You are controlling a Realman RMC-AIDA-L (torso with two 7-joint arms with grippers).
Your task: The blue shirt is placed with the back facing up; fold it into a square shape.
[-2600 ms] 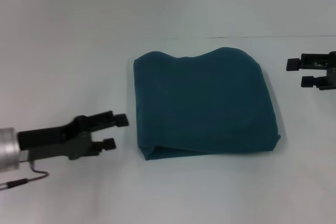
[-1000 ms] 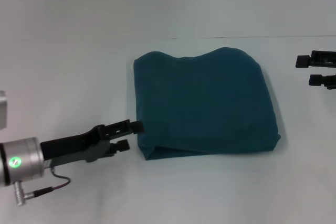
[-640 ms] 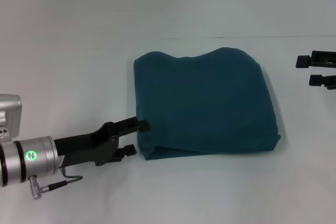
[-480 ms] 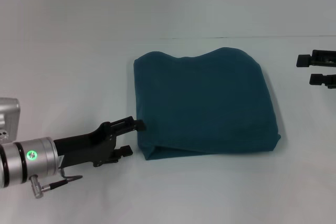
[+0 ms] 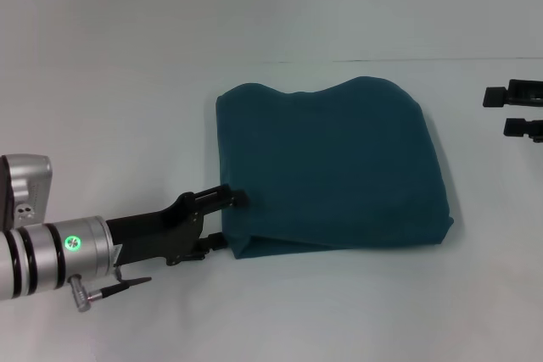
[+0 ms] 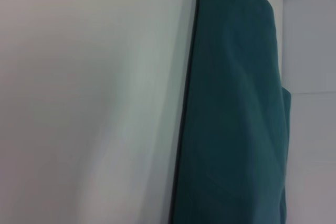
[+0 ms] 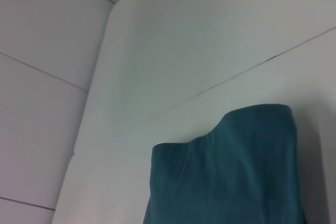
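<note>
The blue shirt (image 5: 331, 167) lies on the white table as a folded, roughly square packet with its plain side up. It also fills part of the left wrist view (image 6: 236, 119) and the right wrist view (image 7: 226, 182). My left gripper (image 5: 227, 219) is open at the packet's near-left corner. One fingertip (image 5: 237, 198) reaches over the shirt's left edge, and the other sits just beside the front corner. Whether it touches the cloth I cannot tell. My right gripper (image 5: 498, 110) hangs open at the far right, well apart from the shirt.
The white table (image 5: 127, 99) stretches around the shirt, with a thin seam line (image 5: 475, 60) running across behind it. The left arm's silver wrist (image 5: 42, 252) with a green light and a cable sits at the front left.
My left gripper has moved forward and to the right, from open table to the shirt's near-left corner. The right gripper has drifted slightly to the right. The shirt has not moved.
</note>
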